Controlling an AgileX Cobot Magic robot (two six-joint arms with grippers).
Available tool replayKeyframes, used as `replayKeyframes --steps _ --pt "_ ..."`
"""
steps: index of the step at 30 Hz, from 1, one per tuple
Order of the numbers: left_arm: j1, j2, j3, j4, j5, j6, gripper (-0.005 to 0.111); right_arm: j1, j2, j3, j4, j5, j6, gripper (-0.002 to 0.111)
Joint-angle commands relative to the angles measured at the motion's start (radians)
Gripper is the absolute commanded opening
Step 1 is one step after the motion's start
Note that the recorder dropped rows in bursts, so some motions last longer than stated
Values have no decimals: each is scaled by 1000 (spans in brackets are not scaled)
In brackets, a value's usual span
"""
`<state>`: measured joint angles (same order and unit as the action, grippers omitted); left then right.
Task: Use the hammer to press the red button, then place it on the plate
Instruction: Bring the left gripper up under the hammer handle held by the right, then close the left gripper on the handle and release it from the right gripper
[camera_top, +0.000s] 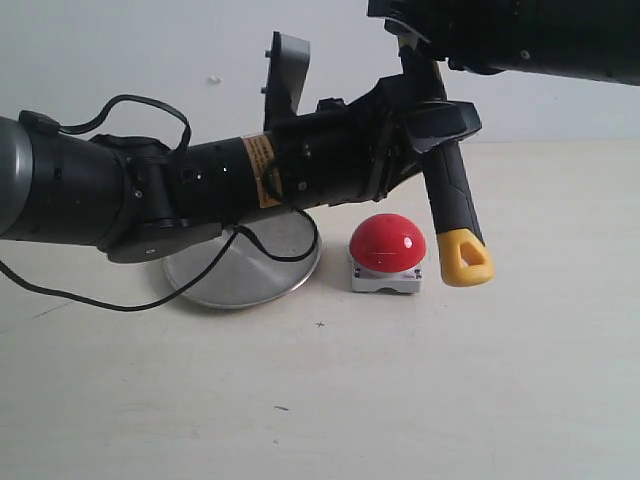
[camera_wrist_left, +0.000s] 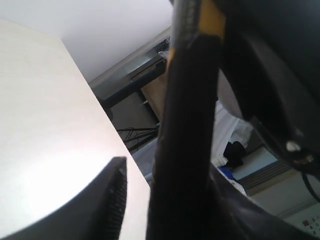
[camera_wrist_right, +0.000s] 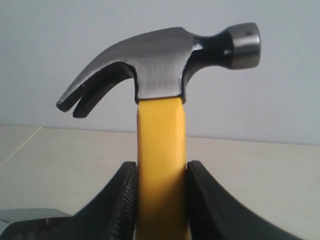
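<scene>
Close released left hand (camera_top: 437, 128) squarely on black sleeve (camera_top: 452, 195) before unclenching right hand (camera_wrist_right: 161, 172) from yellow-shafted steel claw hammer (camera_wrist_right: 160, 70) hanging beside glossy red dome button (camera_top: 387, 243).

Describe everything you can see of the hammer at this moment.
The hammer stands upright, head up: a dark steel head with a forked tail and a brighter striking face, a yellow shaft, a black rubber sleeve and a yellow looped end. The right claw pinches the yellow shaft below the head. The left claw brackets the sleeve lower down, one finger standing off it. In the exterior view the loop hangs just right of the red button, apparently not touching it.
</scene>
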<state>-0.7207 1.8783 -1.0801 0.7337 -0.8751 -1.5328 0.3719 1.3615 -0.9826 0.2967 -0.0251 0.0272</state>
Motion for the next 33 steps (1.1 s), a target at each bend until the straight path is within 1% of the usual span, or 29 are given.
replayKeyframes --steps 1,3,5,11,13,14,19,21,24,28,30,33 --pt "-2 2 -5 68 21 -24 29 1 -20 -10 -9 -76 -21 0" --pt "-2 2 -5 103 21 -43 23 1 -20 -10 -9 -76 -36 0" --pt "-2 2 -5 134 21 -59 20 1 -20 -10 -9 -76 -50 0" --pt "0 2 -5 178 21 -72 19 1 -20 -10 -9 -72 -53 0" --pt "0 2 -5 185 23 -72 10 1 -20 -10 -9 -63 -53 0" --pt "0 2 -5 186 23 -59 0 1 -20 -10 -9 -55 -53 0" --pt "7 -2 -5 177 23 -31 0 1 -20 -10 -9 -22 -53 0" --pt "16 -7 -5 180 23 -31 0 1 -20 -10 -9 -13 -53 2" --pt "37 -15 -5 199 23 -31 0 1 -21 -10 -9 -4 -53 12" --pt "68 -18 -5 246 23 -39 0 1 -33 -10 -9 1 -53 33" --pt "81 -18 -5 253 23 -39 0 1 -48 -10 -9 9 -53 41" --pt "94 -18 -5 256 23 -39 0 1 -70 -10 -9 50 -53 48"
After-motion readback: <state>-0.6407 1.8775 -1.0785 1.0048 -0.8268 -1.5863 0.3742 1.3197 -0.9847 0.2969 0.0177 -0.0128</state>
